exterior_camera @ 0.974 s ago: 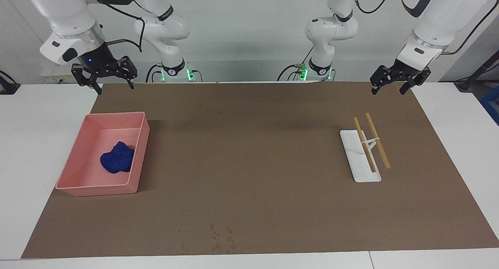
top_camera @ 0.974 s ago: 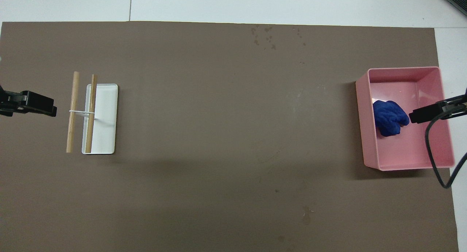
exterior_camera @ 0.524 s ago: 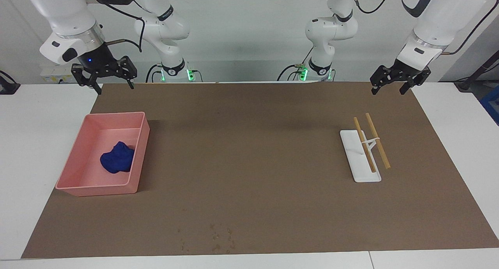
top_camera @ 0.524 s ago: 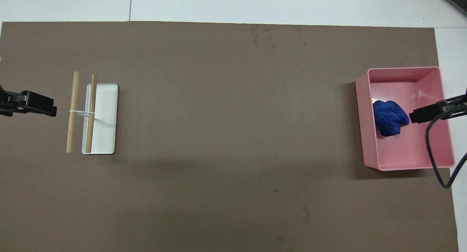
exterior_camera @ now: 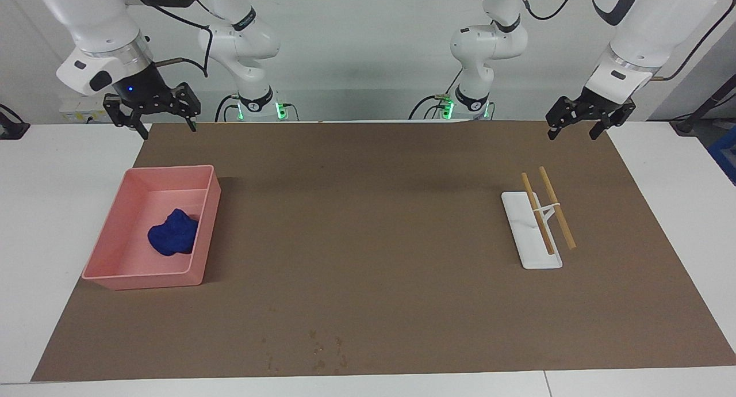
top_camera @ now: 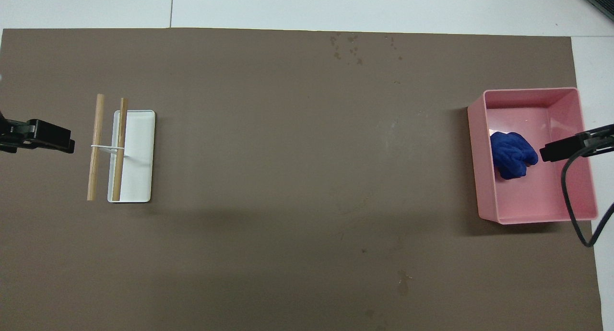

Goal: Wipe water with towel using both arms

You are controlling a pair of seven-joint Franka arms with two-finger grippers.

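A small royal-blue towel of soft fabric (exterior_camera: 173, 233) lies crumpled inside a pink rectangular plastic tray (exterior_camera: 106, 270), which sits on a large brown mat (exterior_camera: 368, 241) covering the white surface (exterior_camera: 52, 213), toward the right arm's end. The tray's raised walls ring the towel on all sides, and it rests closer to the wall that faces the middle of the mat. A scatter of small water droplets (exterior_camera: 322, 351) marks the mat near its edge farthest from the robots, about midway along; bare mat separates them from the tray. Toward the left arm's end lies a white flat rectangular slab (exterior_camera: 526, 236) with two light wooden sticks (exterior_camera: 541, 226) propped across it on a thin white bracket, well apart from both towel and droplets. The right gripper (exterior_camera: 167, 125) hangs in the air over the tray's outer side, above the tray's end of the surface, its black fingers spread and holding nothing. The left gripper (exterior_camera: 572, 133) hangs about midway along the mat's edge at the left arm's end, also spread and empty
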